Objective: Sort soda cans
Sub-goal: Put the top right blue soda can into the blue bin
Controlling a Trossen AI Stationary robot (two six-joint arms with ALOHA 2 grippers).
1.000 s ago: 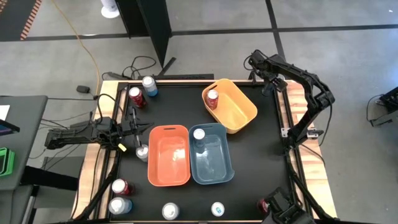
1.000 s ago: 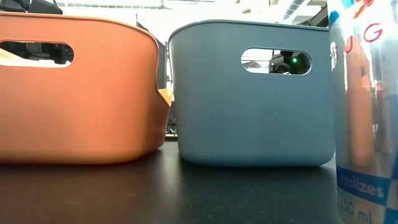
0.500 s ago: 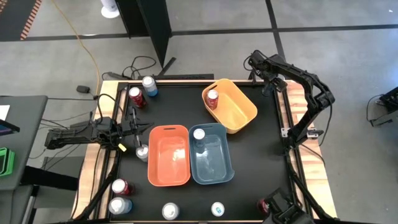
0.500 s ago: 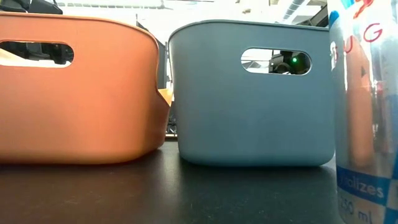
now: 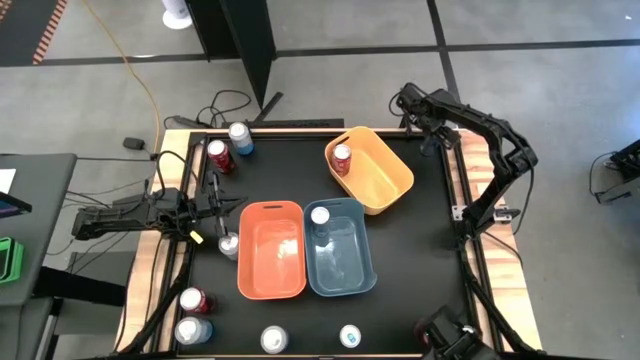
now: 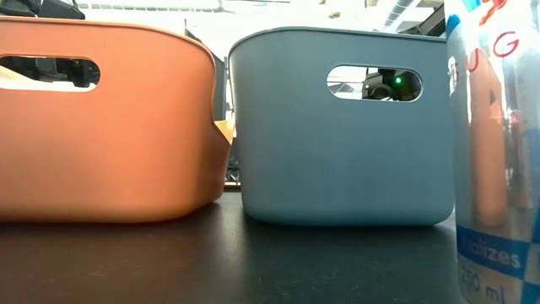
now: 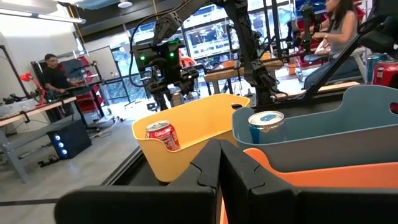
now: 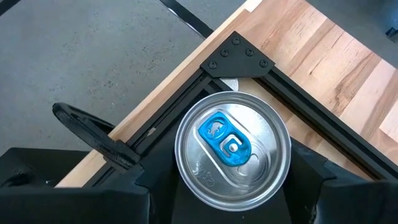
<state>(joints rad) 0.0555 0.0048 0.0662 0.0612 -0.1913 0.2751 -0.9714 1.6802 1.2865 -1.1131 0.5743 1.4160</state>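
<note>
On the black tabletop seen from above, an orange rectangular plastic bin [image 5: 271,249] and a blue rectangular plastic bin [image 5: 342,248] sit side by side, with a yellow plastic bin [image 5: 372,170] angled beyond them. A red soda can [image 5: 342,158] stands in the yellow bin and a blue-bodied can [image 5: 320,218] in the blue bin; loose silver-topped soda cans [image 5: 229,146] wait at the far left corner, others [image 5: 268,338] along the near edge. The left gripper [image 5: 222,204] is held above the table's left side. The right gripper [image 5: 418,105] hangs over the far right corner.

At table height, the orange bin [image 6: 105,127] and blue bin [image 6: 337,127] fill the frame, a shiny printed can [image 6: 498,152] close at right.

From the left wrist, the left gripper's [image 7: 219,163] fingers are pressed together, holding nothing, facing the yellow bin [image 7: 193,134] and its red can [image 7: 163,135].

From the right wrist, the right gripper [image 8: 233,186] is closing on a silver soda can with a blue tab [image 8: 232,149] at the table's wooden corner [image 8: 323,56].
</note>
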